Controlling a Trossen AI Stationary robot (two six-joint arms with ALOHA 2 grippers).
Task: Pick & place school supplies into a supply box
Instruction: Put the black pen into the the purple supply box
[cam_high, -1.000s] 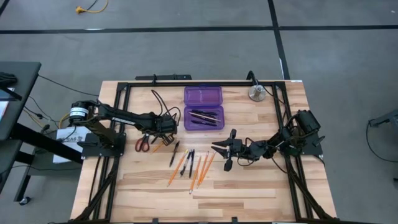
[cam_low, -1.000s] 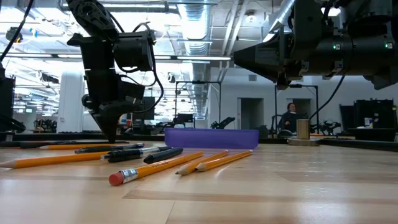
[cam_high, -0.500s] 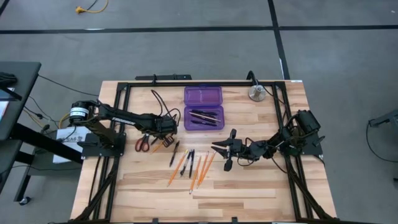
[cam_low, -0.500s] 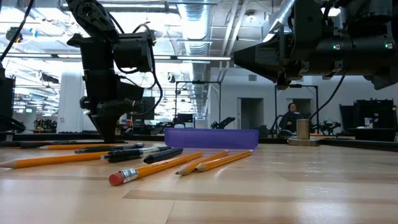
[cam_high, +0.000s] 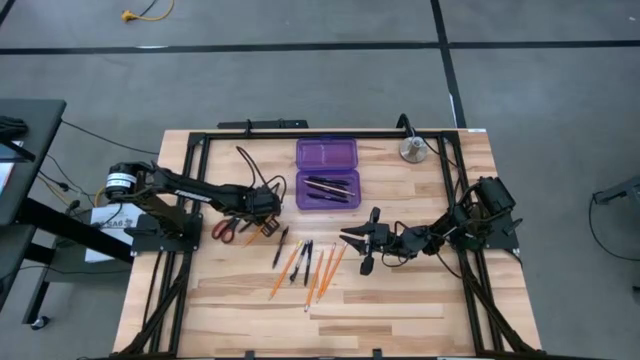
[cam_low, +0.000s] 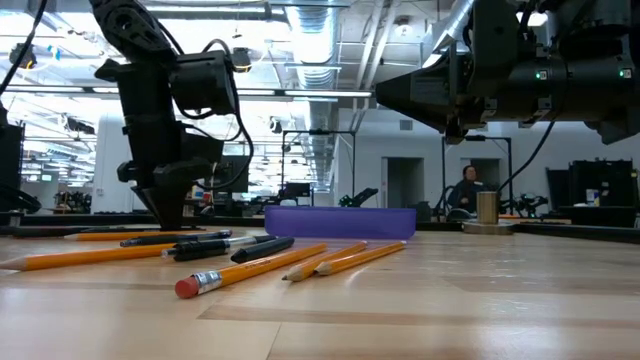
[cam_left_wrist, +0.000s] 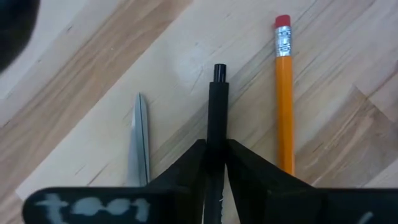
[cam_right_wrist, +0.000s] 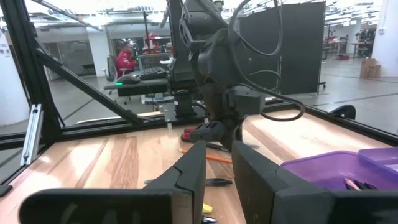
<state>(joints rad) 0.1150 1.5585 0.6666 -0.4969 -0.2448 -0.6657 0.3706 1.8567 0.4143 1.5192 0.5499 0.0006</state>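
The purple supply box lies open at the table's far middle, with pens in its near half. Loose orange pencils and black pens lie near the table's centre, and red-handled scissors to their left. My left gripper points down just right of the scissors. Its open fingers stand on either side of a black pen lying on the wood, between a scissor blade and an orange pencil. My right gripper waits level, open, with nothing between its fingers. My left gripper comes from above, pointing down, with one finger on each side of the black pen's shaft, fingers across the pen. The pen lies flat on the table. Whether the fingers touch it I cannot tell.
A round silver metal object stands at the far right by the black frame rail. Bare wood lies toward the table's near edge. A person sits in the room beyond the table.
My left gripper has sunk a little toward the tabletop and shifted slightly toward the table's left edge, next to the scissors. The pens, the pencils and my right arm have stayed where they were.
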